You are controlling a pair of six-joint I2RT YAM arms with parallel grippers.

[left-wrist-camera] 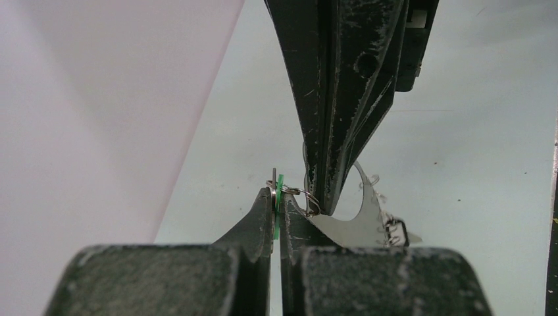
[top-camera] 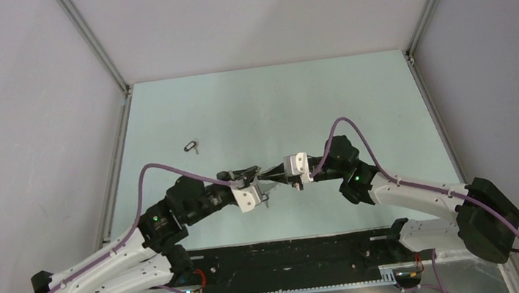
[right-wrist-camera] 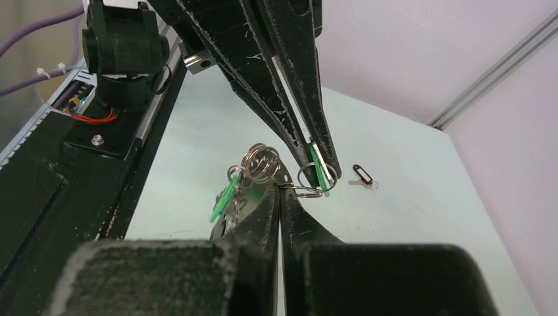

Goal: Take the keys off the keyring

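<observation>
Both grippers meet above the middle of the table. My left gripper [left-wrist-camera: 278,197] is shut on a green-headed key [left-wrist-camera: 279,209] that carries a small silver split ring [left-wrist-camera: 295,191]. My right gripper [right-wrist-camera: 281,189] is shut on the same split ring, with the keyring [left-wrist-camera: 358,224], a wide curved metal loop, behind its fingers. Several small rings [right-wrist-camera: 258,161] and another green tag [right-wrist-camera: 224,201] hang from it. The left fingers [right-wrist-camera: 309,125] come in from above with the green key [right-wrist-camera: 320,172]. In the top view the left gripper [top-camera: 268,183] and the right gripper [top-camera: 277,177] almost touch.
A loose key with a black head [top-camera: 191,146] lies on the pale green table [top-camera: 354,99], far left of the grippers; it also shows in the right wrist view [right-wrist-camera: 362,176]. Grey walls and metal rails surround the table. The black base rail [top-camera: 291,257] runs along the near edge.
</observation>
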